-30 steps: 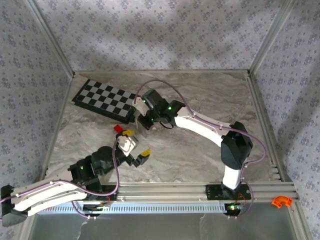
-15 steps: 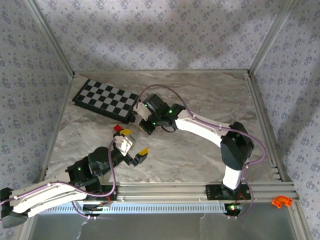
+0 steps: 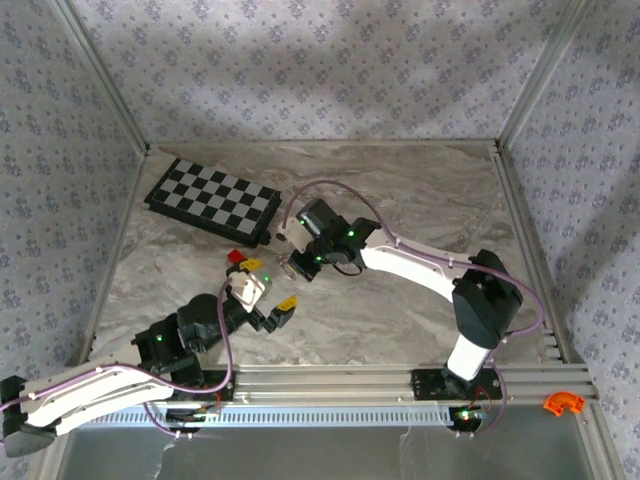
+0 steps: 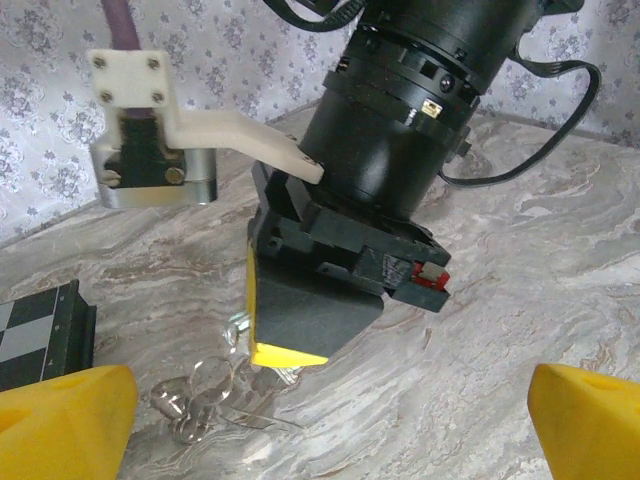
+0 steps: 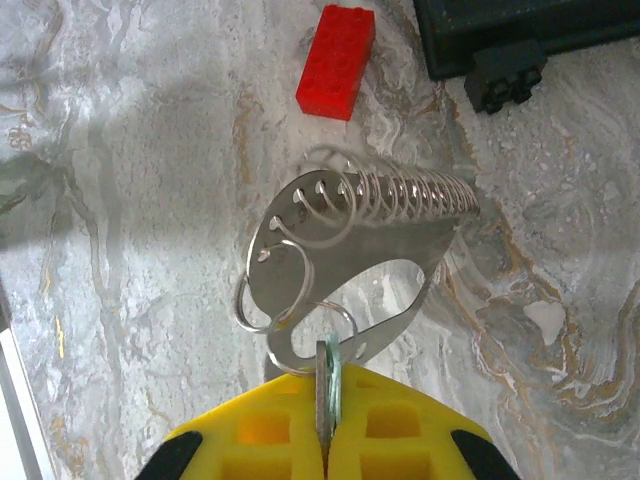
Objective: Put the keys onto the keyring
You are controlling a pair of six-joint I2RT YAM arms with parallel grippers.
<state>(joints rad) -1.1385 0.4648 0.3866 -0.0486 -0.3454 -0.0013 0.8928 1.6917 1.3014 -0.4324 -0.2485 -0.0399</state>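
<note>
Seen from above, my left gripper (image 3: 272,284) has my right gripper (image 3: 288,267) close at one o'clock. Its arm (image 3: 410,265) stretches toward three, with the red block (image 3: 236,256) at ten and the chessboard (image 3: 212,200) at eleven. Bare table (image 3: 350,330) lies free at nine and five.

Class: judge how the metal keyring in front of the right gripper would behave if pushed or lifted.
The keyring looks light: thin wire loops on a flat metal plate. On the smooth table it would probably slide, not roll. Its loose loops may swing or shift when lifted.
</note>
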